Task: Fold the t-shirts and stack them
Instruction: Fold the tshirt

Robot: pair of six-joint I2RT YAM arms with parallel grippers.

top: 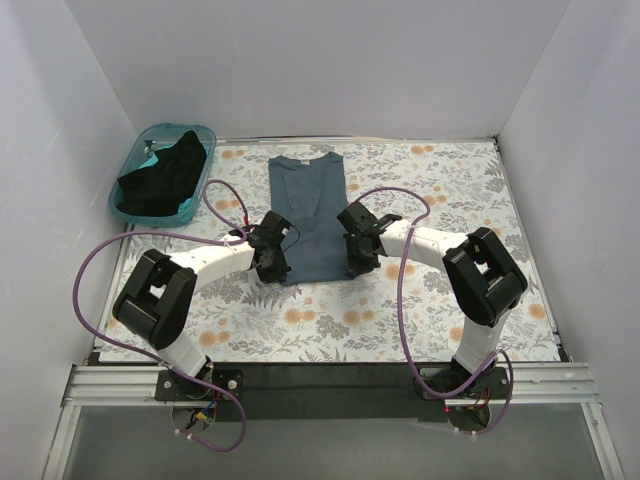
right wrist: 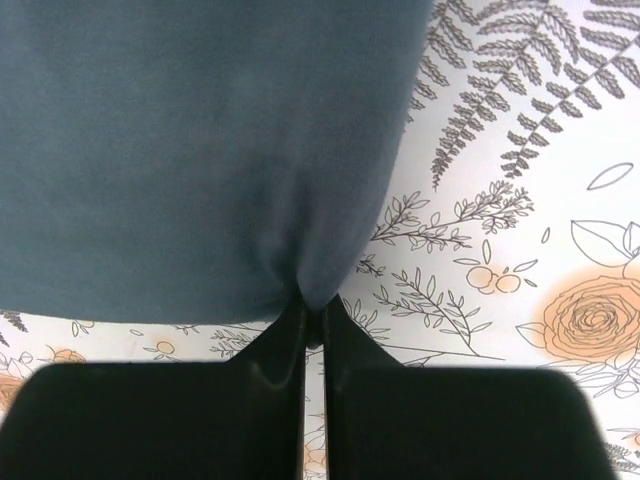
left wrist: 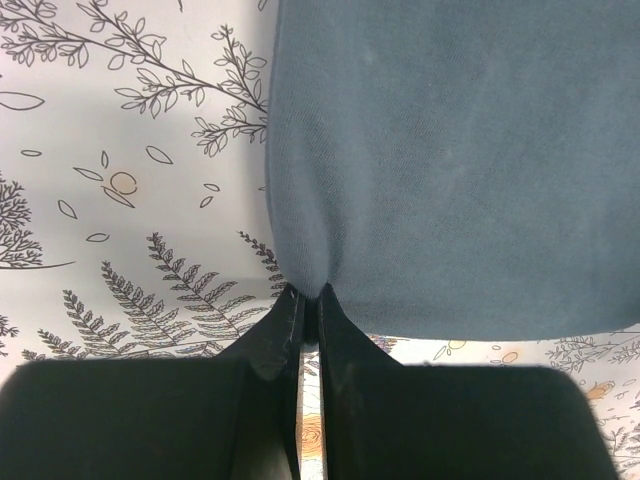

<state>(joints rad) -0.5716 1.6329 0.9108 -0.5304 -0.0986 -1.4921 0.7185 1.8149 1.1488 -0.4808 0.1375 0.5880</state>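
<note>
Pinching near corners of the t-shirt (top: 308, 215), I am gripping it with left pincer (left wrist: 310, 293) and right pincer (right wrist: 313, 304) for folding.

Left end effector (left wrist: 310, 300) pinching t-shirt (left wrist: 440, 160) corner

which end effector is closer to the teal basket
Left. The left end effector grips the blue-grey t-shirt on the side toward the basket; the right end effector grips its opposite side, farther off.

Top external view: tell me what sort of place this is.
Probably a lab test cell for robot laundry folding: white walls box in a floral-covered table, left arm and right arm bolted to a metal rail, a blue-grey t-shirt lies flat near a teal basket.
</note>
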